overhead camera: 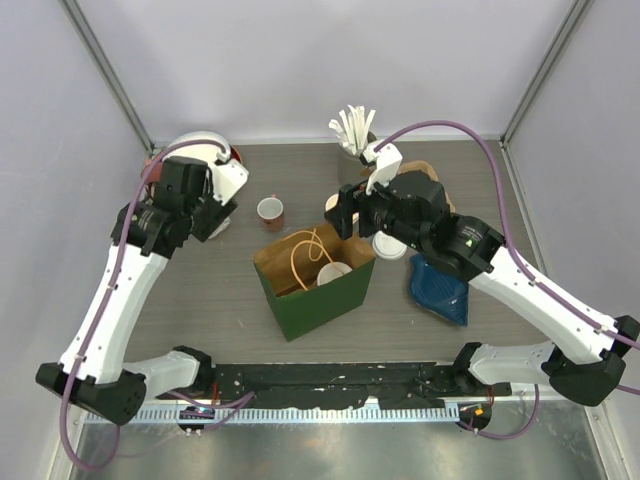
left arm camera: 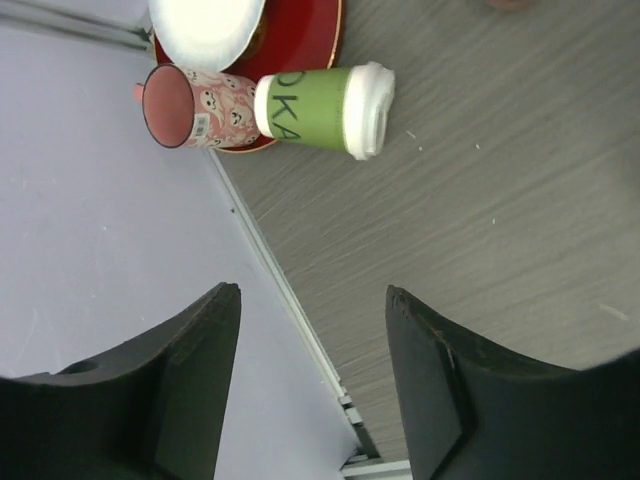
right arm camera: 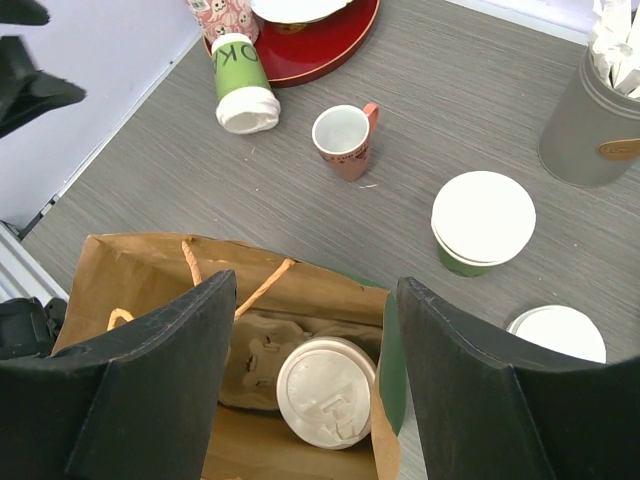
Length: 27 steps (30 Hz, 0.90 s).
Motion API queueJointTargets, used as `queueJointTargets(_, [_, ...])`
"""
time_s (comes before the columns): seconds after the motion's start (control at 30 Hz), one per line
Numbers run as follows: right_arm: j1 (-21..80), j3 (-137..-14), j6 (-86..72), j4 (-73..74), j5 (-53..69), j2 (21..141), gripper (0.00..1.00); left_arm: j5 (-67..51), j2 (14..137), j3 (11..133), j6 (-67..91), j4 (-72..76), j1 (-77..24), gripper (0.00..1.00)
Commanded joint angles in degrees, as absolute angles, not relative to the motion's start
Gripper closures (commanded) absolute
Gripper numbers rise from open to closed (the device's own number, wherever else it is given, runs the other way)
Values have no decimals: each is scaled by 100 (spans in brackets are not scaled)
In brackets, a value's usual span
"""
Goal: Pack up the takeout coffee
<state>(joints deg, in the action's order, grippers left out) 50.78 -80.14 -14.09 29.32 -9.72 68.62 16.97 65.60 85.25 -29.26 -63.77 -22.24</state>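
Note:
One takeout coffee cup (left arm camera: 325, 107), green with a white lid, lies on its side against the red tray (left arm camera: 310, 35); the right wrist view shows this fallen cup (right arm camera: 243, 82) too. My left gripper (left arm camera: 312, 295) hangs open a short way from it, holding nothing. A second lidded cup (right arm camera: 325, 392) sits in the cardboard carrier (right arm camera: 262, 352) inside the green paper bag (overhead camera: 318, 300). My right gripper (right arm camera: 315, 290) is open above the bag's mouth with nothing in it. A third lidded cup (right arm camera: 482, 222) stands on the table behind the bag.
A pink patterned tumbler (left arm camera: 195, 107) and a white plate (left arm camera: 205, 25) rest on the red tray. A small red-and-white cup (right arm camera: 343, 130) stands behind the bag. A grey holder of stir sticks (right arm camera: 595, 120), another white lid (right arm camera: 558, 332) and a blue object (overhead camera: 440, 285) are at the right.

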Motion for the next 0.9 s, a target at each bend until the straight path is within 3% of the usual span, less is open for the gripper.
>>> queueJointTargets(0.0, [5106, -8034, -1327, 2619, -940, 6671, 29, 1626, 6958, 8412, -2445, -5145, -1593, 33])
queueJointTargets(0.17, [5106, -7787, -1275, 2610, -984, 6469, 29, 951, 8163, 9043, -1294, -4939, -423, 29])
queueJointTargets(0.23, [5098, -7699, -1213, 2619, -1011, 6425, 29, 222, 8585, 9210, -1632, -4913, -299, 31])
queueJointTargets(0.4, [5106, -7655, -1046, 2707, -1020, 6425, 27, -1369, 9122, 9544, -4301, -5437, -54, 30])
queueJointTargets(0.67, [5098, -7515, -774, 2725, -984, 6477, 26, -2653, 10343, 10713, -7439, -7020, 1580, 28])
queueJointTargets(0.77, [5098, -7523, -721, 2725, -976, 6592, 25, -2488, 10362, 10285, -8774, -7199, 1565, 19])
queueJointTargets(0.87, [5089, -7532, -703, 2725, -932, 6679, 25, -2251, 10099, 9293, -9105, -6272, 1459, 18])
